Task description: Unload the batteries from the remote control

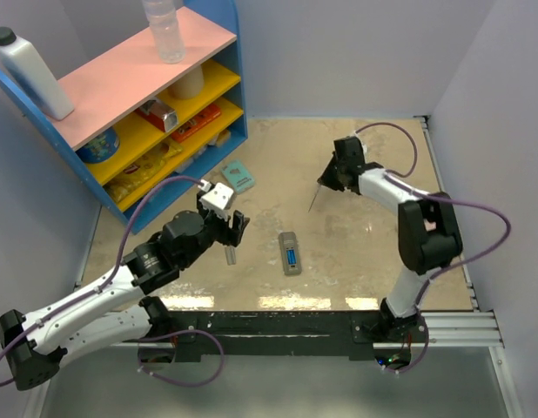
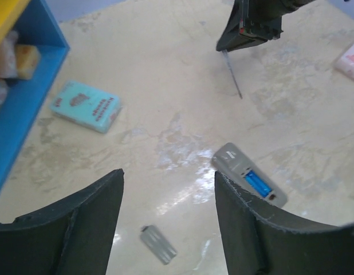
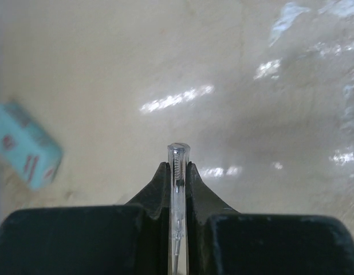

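Right hand (image 1: 331,178) is clamped on a thin clear stick (image 1: 314,200), well apart from the remote (image 1: 290,253) lying mid-desk (image 1: 365,252) with blue batteries (image 2: 257,183) exposed, left hand (image 1: 225,228) wide open, empty: set the tip under a battery end, lever gently.

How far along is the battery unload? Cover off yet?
Done: the grey cover is off and lies on the table, apart from the remote control.
In hand: the right gripper is shut on a thin clear stick, not touching the remote. The left gripper is open and empty.
Left: the blue batteries sit in the open compartment; none are out.
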`<state>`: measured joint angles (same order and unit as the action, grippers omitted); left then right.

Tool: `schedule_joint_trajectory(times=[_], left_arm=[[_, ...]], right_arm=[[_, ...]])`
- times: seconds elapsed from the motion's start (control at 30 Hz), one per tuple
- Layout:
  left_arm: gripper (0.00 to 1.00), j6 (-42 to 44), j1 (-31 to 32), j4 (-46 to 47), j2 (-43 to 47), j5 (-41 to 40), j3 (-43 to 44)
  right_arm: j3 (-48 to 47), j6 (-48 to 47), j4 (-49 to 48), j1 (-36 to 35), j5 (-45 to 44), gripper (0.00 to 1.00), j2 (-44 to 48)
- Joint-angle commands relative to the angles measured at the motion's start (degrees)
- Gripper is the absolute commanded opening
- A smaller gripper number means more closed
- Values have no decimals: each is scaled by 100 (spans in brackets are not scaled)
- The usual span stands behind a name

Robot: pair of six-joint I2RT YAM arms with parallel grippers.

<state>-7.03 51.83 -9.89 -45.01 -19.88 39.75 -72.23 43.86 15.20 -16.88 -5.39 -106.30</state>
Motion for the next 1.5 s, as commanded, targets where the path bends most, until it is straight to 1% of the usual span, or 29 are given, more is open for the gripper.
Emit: schedule_joint_trajectory(times=[0.0,0.17,0.23,0.27,0.3,0.37,0.5,0.57,0.7,0.8,0.87,0.97,1.0,1.07,1.1,1.17,1.23,1.27,1.3,1.4,1.47], left_arm=[[66,-1327,-15,276,-367,860,314],[64,-1617,-7,760,-886,1617,595],[63,-1679,-7,892,-1078,1697,683],[63,-1731,-7,901,-1158,1776,762],[63,-1749,-7,1084,-1220,1829,806],[63,-1802,-7,1217,-1395,1961,859],[62,-1881,-7,1393,-1659,1953,859],[62,-1925,-7,1525,-1800,2163,868],[62,-2013,2,1788,-1976,2287,859],[61,-2040,2,1981,-2081,2339,868],[56,-2013,2,2000,-2178,2357,894],[43,-1960,2,1965,-2301,2374,912],[33,-1952,2,1999,-2310,2392,895],[24,-1925,2,2052,-2293,2453,824],[12,-1908,2,2105,-2293,2497,807],[1,-1829,2,2158,-2275,2585,728],[0,-1724,2,2237,-2257,2647,658],[0,-1680,2,2263,-2249,2717,631],[0,-1627,2,2298,-2249,2752,613],[0,-1337,2,2264,-2214,2744,543],[0,-1161,2,2255,-2170,2613,429]], right_arm=[[1051,105,-1500,-271,1145,0,1590],[2000,378,-2230,-921,1075,0,2666],[2255,632,-2529,-1158,1110,0,3112],[2596,746,-3053,-1211,1171,0,3255],[2756,973,-3258,-1264,1259,0,3369],[3081,1107,-3619,-1405,1251,0,3712],[3241,1178,-3726,-1572,1198,0,4126],[3276,1187,-3691,-1616,1207,0,4318],[3355,1213,-3682,-1669,1189,0,4574],[3443,1265,-3814,-1695,1347,0,4662],[3487,1274,-3788,-1713,1391,0,4697],[3540,1266,-3700,-1713,1435,0,4829],[3531,1214,-3656,-1704,1470,0,4847],[3496,1099,-3429,-1704,1532,0,4926],[3479,968,-3332,-1704,1584,0,4952],[3443,845,-3025,-1704,1593,0,5066],[3400,713,-2857,-1704,1646,6,5180],[3373,651,-2734,-1704,1690,11,5198],[3312,450,-2585,-1704,1760,29,5190],[2812,-50,-1567,-1695,1848,48,5102],[2469,-236,-1013,-1695,1909,51,5041]])
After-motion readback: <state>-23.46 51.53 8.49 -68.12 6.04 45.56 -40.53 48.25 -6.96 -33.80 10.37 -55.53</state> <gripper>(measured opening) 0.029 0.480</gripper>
